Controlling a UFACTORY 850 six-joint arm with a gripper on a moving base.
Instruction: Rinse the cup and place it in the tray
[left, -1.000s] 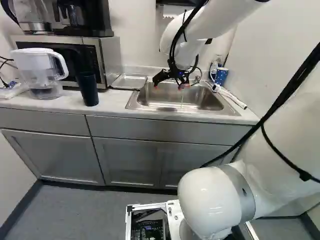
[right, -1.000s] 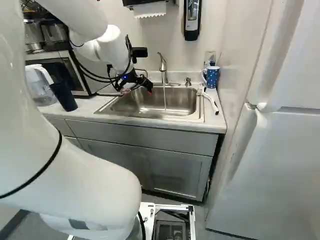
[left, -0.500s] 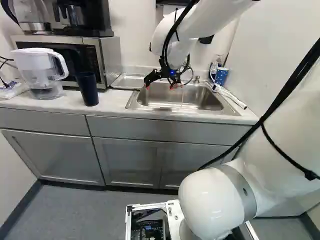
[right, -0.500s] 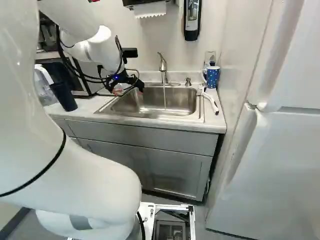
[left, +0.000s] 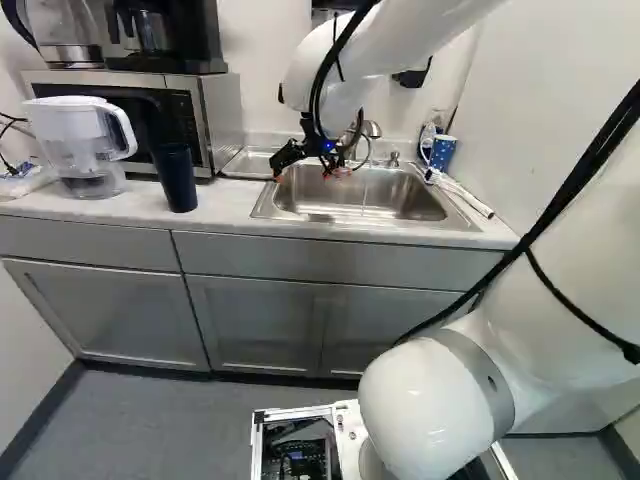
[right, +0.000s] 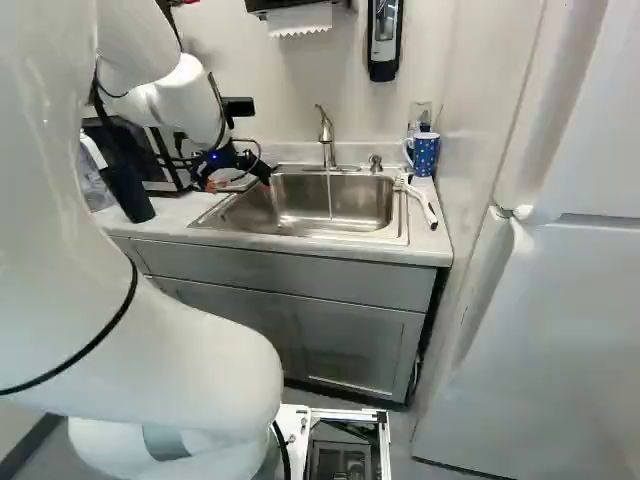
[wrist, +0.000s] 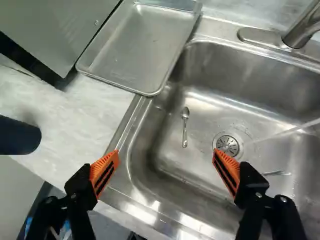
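Subject: the dark cup, taken as the one meant, is standing upright on the counter, beside the pitcher. The pincer is hovering over the near edge of the sink, its orange pads standing wide apart, gripping nothing. Handling, in my judgement: the tall, smooth wall is promising a light, fairly stiff load, unlikely to be fragile, but turning slippery once wet. No handle is showing; a level, two-sided hold around mid-body is looking soundest, leaving the mouth free for rinsing.
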